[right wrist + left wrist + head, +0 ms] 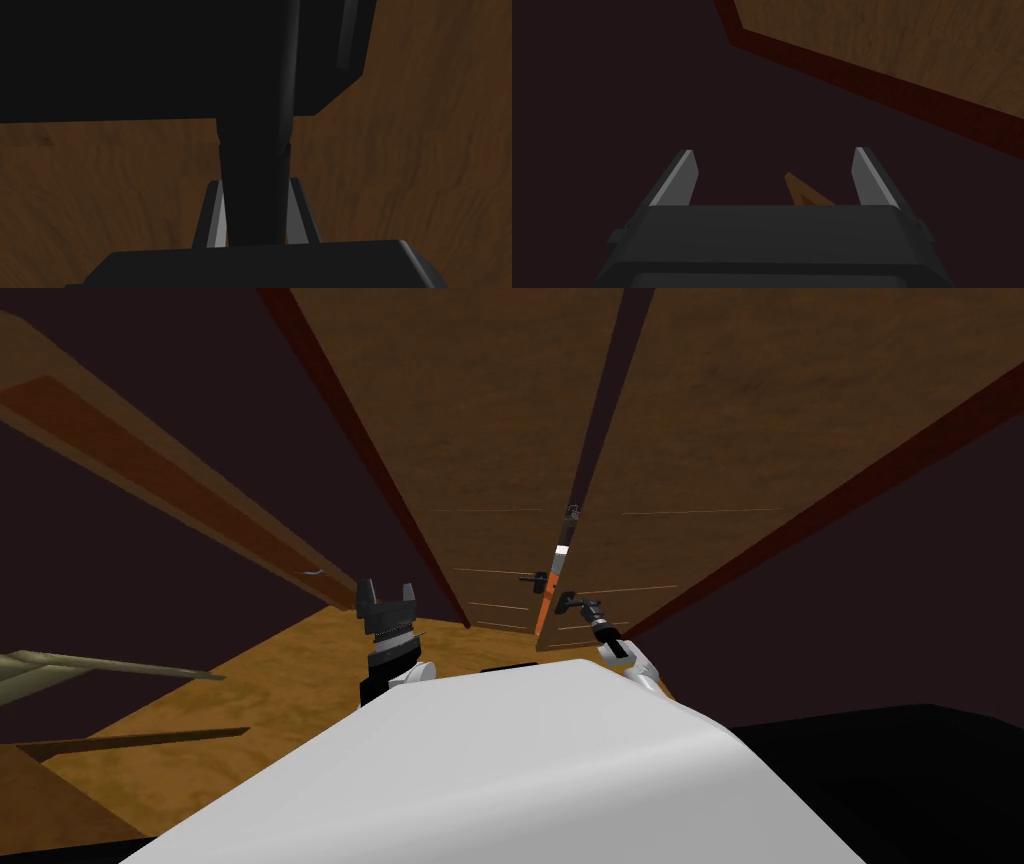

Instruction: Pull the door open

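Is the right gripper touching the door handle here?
Touching. In the right wrist view, the right gripper has its fingers pressed against both sides of the black door handle, with no gap showing, in front of the brown door.

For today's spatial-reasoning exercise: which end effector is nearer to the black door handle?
Right. The right end effector is shut on the door handle; the left end effector hangs open, apart, off to its left.

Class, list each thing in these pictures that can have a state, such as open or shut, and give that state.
door, slightly ajar, its edge showing
door handle, gripped
right pincer, shut on the door handle
left pincer, open, holding nothing
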Available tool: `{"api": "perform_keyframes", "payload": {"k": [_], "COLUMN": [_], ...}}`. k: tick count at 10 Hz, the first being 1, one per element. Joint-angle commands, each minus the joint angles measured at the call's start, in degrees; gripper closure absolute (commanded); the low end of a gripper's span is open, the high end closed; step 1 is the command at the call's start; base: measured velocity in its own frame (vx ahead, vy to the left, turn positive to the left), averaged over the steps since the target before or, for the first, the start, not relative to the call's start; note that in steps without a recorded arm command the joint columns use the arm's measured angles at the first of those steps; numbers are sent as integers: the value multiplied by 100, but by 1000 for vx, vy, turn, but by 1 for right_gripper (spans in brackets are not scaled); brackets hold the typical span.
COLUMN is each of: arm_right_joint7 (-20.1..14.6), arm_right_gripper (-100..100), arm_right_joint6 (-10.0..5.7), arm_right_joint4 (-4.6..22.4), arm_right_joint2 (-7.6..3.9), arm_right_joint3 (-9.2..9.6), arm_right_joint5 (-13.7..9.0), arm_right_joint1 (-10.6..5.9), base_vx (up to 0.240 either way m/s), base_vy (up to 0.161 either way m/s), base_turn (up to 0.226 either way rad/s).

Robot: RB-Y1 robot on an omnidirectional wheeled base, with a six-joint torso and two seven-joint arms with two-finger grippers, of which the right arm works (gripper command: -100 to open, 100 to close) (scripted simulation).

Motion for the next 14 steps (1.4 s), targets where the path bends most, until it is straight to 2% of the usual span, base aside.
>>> {"api": "perform_keyframes", "payload": {"k": [1,2,3,4,6,13,14], "arm_right_joint7": [-133,-104,-219,-246,-368,-713,-672], "arm_right_gripper": [100,100,100,100,100,100,100], "arm_right_joint6": [-159,-62,-252,-300,-517,-1132,-1060], "arm_right_joint4": [-1,-31,-24,-25,-28,-37,9], "arm_right_joint2": [-46,-51,-116,-134,-217,-452,-459], "arm_right_joint3": [135,74,109,113,129,176,125], "arm_right_joint5": [54,27,75,86,136,276,250], "arm_right_joint1": [5,53,159,183,296,613,555], "base_vx": [-180,-80,-150,-197,-188,-170,-76], "base_vy": [-104,-45,-65,-81,-44,-71,-44], "base_turn": [126,25,141,131,120,110,18]}}
